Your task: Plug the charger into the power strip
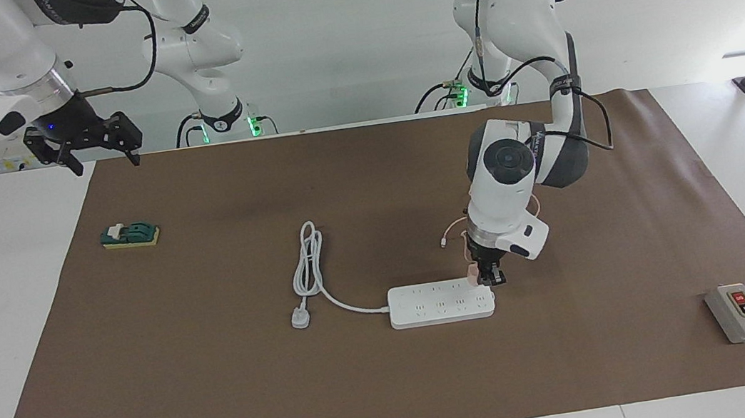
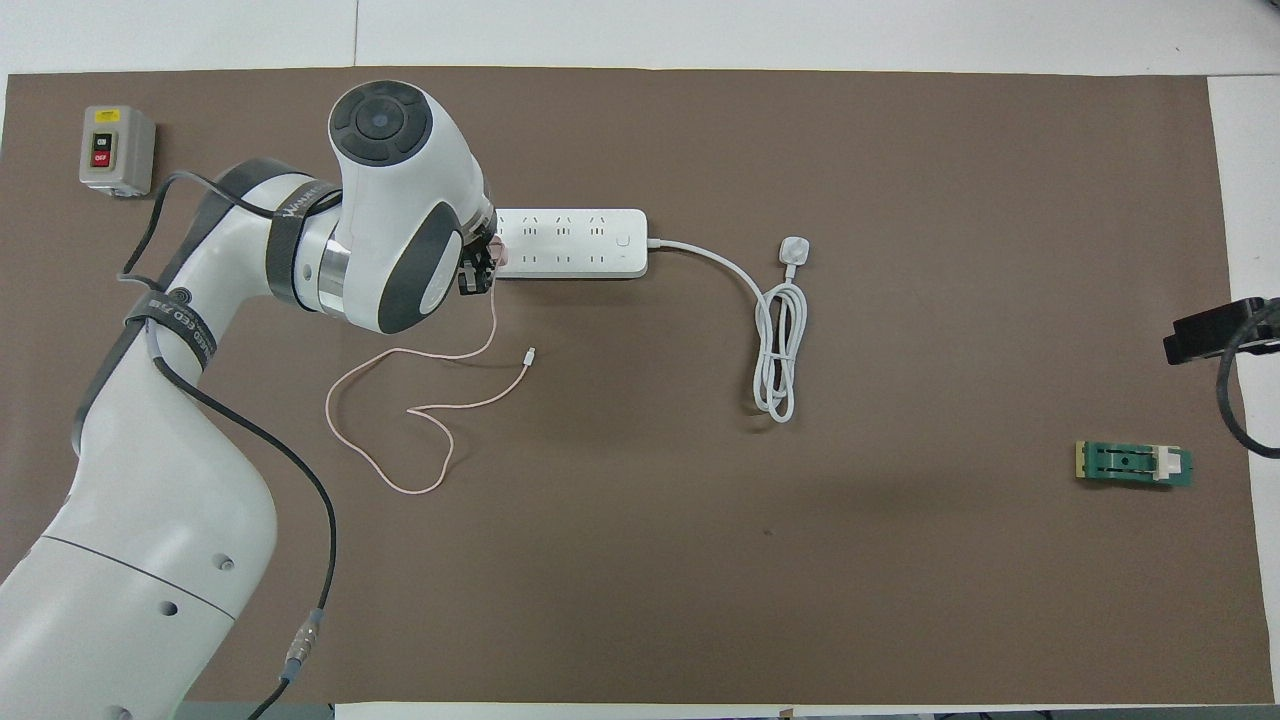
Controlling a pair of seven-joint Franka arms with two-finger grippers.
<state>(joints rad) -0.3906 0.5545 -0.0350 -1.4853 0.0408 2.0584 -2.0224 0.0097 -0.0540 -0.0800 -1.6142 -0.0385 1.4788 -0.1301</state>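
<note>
The white power strip [image 1: 439,302] [image 2: 575,243] lies flat on the brown mat, its thick cord running to a white plug [image 1: 299,317] [image 2: 795,249]. My left gripper [image 1: 488,280] [image 2: 480,268] hangs over the strip's end toward the left arm's side, shut on the small pink charger [image 1: 472,273] [image 2: 495,250]. The charger sits just above the strip's corner nearer the robots. Its thin pink cable [image 2: 400,400] [image 1: 453,227] trails in loops over the mat toward the robots. My right gripper [image 1: 98,148] waits open, high over the mat's edge at the right arm's end.
A grey switch box [image 1: 739,312] [image 2: 115,150] with red and black buttons stands at the left arm's end, farther from the robots. A green and yellow block [image 1: 130,235] [image 2: 1133,464] lies at the right arm's end. The strip's coiled cord [image 2: 780,350] rests beside it.
</note>
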